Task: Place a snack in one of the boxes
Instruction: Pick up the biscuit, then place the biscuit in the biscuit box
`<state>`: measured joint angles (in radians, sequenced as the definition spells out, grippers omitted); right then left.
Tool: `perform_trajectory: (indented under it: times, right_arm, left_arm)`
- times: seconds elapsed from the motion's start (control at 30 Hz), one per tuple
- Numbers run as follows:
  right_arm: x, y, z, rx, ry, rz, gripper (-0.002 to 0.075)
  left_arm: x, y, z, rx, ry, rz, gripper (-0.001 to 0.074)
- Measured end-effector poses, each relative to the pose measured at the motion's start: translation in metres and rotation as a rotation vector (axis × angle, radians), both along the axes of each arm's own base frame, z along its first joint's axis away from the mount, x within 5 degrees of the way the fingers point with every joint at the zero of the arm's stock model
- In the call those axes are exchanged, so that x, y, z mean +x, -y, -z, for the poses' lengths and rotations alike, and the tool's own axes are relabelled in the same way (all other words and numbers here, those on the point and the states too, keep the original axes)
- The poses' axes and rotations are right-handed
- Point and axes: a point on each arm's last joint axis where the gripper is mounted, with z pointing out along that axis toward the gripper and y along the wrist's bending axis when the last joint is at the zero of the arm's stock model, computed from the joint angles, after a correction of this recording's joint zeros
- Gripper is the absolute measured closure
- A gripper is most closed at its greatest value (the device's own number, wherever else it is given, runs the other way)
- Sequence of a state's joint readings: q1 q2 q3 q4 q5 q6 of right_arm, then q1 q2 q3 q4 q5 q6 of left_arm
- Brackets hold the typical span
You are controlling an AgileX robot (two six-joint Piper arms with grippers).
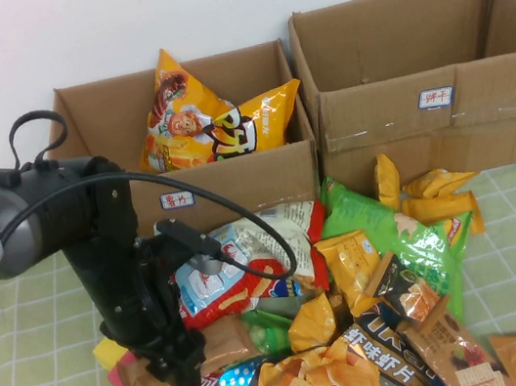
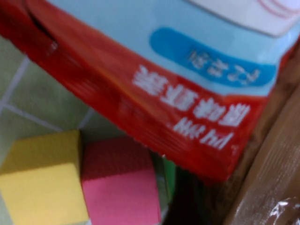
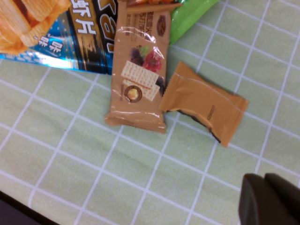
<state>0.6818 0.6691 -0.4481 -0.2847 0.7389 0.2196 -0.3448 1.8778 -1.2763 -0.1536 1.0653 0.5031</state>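
A pile of snack bags lies on the green checked cloth in front of two open cardboard boxes, the left box (image 1: 236, 182) and the right box (image 1: 395, 121). The left box holds one orange chip bag (image 1: 207, 122). My left gripper (image 1: 180, 365) is down in the pile's left side, against a red and light-blue bag (image 1: 223, 278) and a brown packet (image 1: 226, 342). The left wrist view shows that bag (image 2: 178, 84) very close, with the brown packet (image 2: 272, 178) beside it. My right gripper (image 3: 269, 199) is open and empty above the cloth, near a tan packet (image 3: 206, 103) and a brown wafer packet (image 3: 140, 79).
A yellow block (image 2: 40, 183) and a pink block (image 2: 119, 187) lie under the red bag's edge. A blue chips bag (image 3: 70, 37) and a green bag (image 3: 187, 16) border the wafer packet. The right box looks empty. Bare cloth lies left of the pile.
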Motion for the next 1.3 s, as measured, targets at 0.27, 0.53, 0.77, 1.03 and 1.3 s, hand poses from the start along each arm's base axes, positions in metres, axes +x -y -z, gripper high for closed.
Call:
perform_trajectory:
  times: [0.27,0.53,0.77,1.03,1.3]
  right_arm:
    - [0.001,0.000,-0.001,0.004,0.013,-0.004,0.0728]
    - [0.001,0.000,-0.001,-0.001,0.018,-0.006,0.0728]
    - [0.002,-0.002,-0.002,0.012,0.038,-0.013,0.0728]
    - [0.003,-0.002,-0.002,0.008,0.052,-0.018,0.0728]
    - [0.004,-0.001,-0.001,-0.004,0.062,-0.022,0.0728]
  left_arm:
    - [0.006,0.003,-0.018,0.010,-0.043,-0.027,0.0274]
    - [0.025,0.016,-0.087,-0.133,0.133,-0.057,0.0274]
    - [0.038,0.038,-0.170,-0.437,0.359,-0.087,0.0274]
    - [0.075,0.082,-0.209,-0.994,0.745,-0.171,0.0275]
    - [0.118,0.136,-0.149,-0.901,1.151,-0.152,0.0272]
